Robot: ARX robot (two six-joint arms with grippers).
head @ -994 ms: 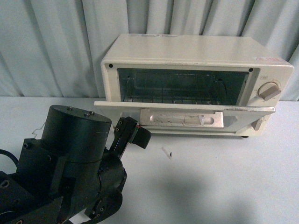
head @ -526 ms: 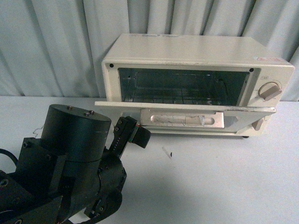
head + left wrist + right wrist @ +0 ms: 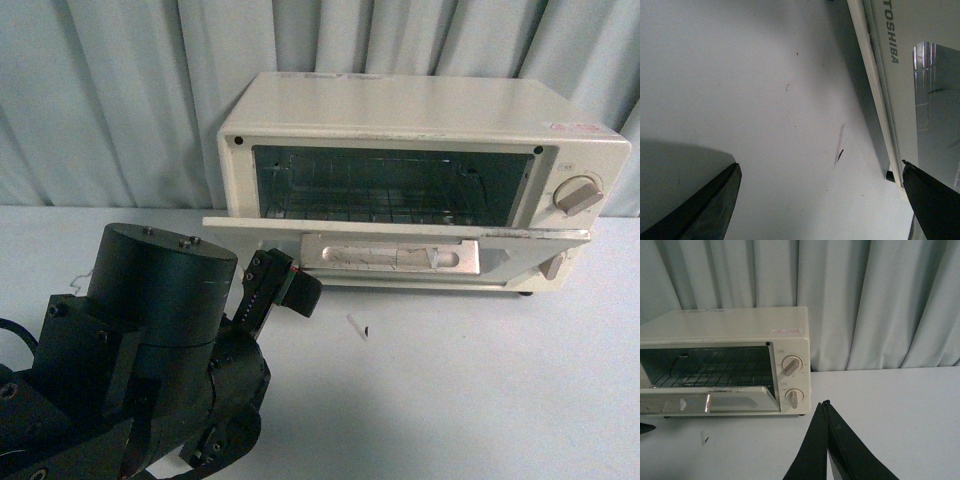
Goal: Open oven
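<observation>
Front view: lower knob [image 3: 551, 267] half hidden behind dropped door [image 3: 390, 232]; left arm [image 3: 150, 290] cut off at frame edge. Right wrist view: oven [image 3: 725, 325] cropped at one side. Speck [image 3: 357, 327] on worktop [image 3: 480, 400], maybe paper, too small to ID.

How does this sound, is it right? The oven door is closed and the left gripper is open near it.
No. The oven door is open, dropped partway, as the front view shows. The left gripper is open near it.
</observation>
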